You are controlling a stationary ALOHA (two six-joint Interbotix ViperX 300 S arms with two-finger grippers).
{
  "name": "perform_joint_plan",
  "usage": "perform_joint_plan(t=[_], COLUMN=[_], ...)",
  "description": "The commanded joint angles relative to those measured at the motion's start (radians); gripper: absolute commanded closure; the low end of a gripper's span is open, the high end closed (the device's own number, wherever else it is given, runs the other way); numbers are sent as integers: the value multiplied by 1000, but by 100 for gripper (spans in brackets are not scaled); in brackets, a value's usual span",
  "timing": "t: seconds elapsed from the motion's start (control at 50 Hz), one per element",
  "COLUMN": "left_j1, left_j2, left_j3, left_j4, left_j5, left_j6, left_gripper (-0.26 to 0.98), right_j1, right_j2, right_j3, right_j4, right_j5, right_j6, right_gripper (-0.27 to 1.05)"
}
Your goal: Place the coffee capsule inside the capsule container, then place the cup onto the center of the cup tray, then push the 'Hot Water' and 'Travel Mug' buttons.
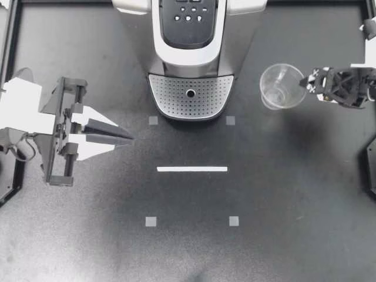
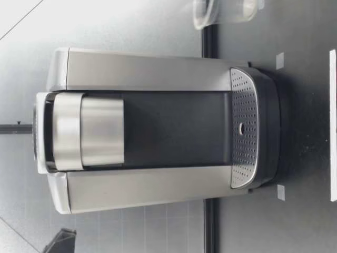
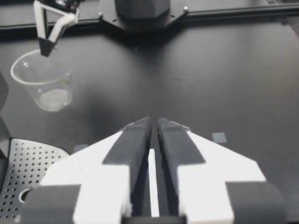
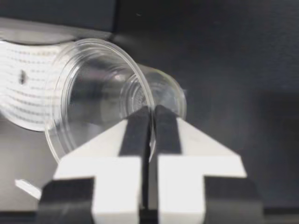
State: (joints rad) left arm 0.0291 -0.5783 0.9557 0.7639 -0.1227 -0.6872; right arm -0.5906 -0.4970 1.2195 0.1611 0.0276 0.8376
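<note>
Sitting nearest, at 7 and 5 o'clock from the tape strip [image 1: 192, 169] in the top view, two grey squares [image 1: 151, 221] are lying flat on the black table [image 1: 294, 235]. The strip itself is running from 9 to 3 o'clock across the middle.

My left gripper [image 1: 130, 139] is sitting at 9 o'clock from the strip and pointing toward 3, its fingers pressed together tip to tip. The left wrist view is showing that same closed pair [image 3: 154, 122] aimed across the table.

Farther back, at 12 o'clock, the tray [image 1: 170, 94] is lying at the machine's [image 1: 188, 56] foot. The cup [image 1: 282, 87] is sitting at 2 o'clock, near the tray but apart from it. My right gripper [image 1: 304, 82] is clamping the rim at the cup's 3 o'clock side. In the right wrist view the clear wall [image 4: 88, 93] is passing between the squeezed fingers [image 4: 135, 126]. The left wrist view is showing the cup [image 3: 44, 86] mouth-up. Whether its base is touching the table, I cannot tell.

Farthest, at 12 o'clock, the buttons [image 1: 189, 14] are facing up on the machine's top.
</note>
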Motion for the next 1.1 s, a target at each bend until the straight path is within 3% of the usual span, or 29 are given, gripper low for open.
perform_joint_plan(t=[0.0,0.18,0.34,0.72,1.08], left_j1=[3,3,3,3,3], left_j2=[-8,-8,-8,-20,-15], left_j3=[-12,-12,-9,-5,5], left_j4=[-2,-2,-2,-2,-2], left_j5=[-17,-21,-23,-32,-44], left_j6=[2,2,2,2,2], left_gripper=[56,56,56,56,56], right_j1=[55,170,219,224,224], right_j2=[-15,11,69,288,408], right_j3=[-32,-71,-129,-298,-411], right_j4=[2,2,2,-5,-6], right_j5=[-3,-49,-97,-143,-141], right_j6=[34,132,149,141,140], right_gripper=[70,70,70,70,70])
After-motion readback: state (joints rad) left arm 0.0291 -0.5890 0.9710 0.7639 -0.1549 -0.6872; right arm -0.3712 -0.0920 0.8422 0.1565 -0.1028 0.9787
